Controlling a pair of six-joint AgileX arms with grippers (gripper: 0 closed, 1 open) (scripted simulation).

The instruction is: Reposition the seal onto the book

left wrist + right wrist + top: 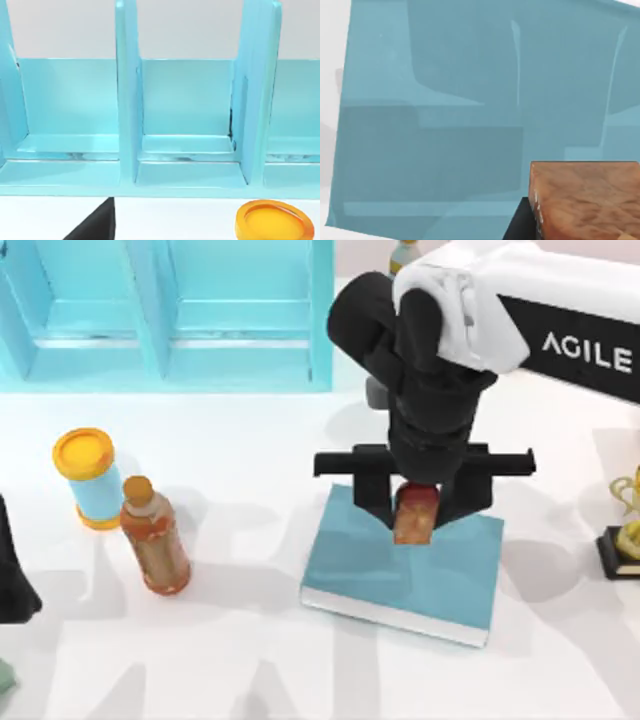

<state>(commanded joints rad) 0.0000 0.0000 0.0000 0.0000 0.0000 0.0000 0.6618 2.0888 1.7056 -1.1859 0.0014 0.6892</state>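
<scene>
Your desk (250, 670) carried a light blue shelf unit (170, 310) along its far edge, toward the far left corner. The right arm (520, 310), lettered "AGILE" in white, reached in from the right edge. The teal book (390, 580) lay flat near the desk's middle, turned slightly, its white page edges facing the near edge, with bare desk open on every side of it. At the left, a brown drink bottle (155, 540) with an orange cap stood beside an upright blue can (88, 480) with a yellow lid. Your right gripper (415, 510) stood over the book's far edge, fingers clamped on the seal (415, 515), the gripper's long axis running left to right in the top view. A gold trophy (625, 530) sat at the right edge. The left arm (15, 580) sat parked at the left edge; you couldn't tell its fingers' state.
</scene>
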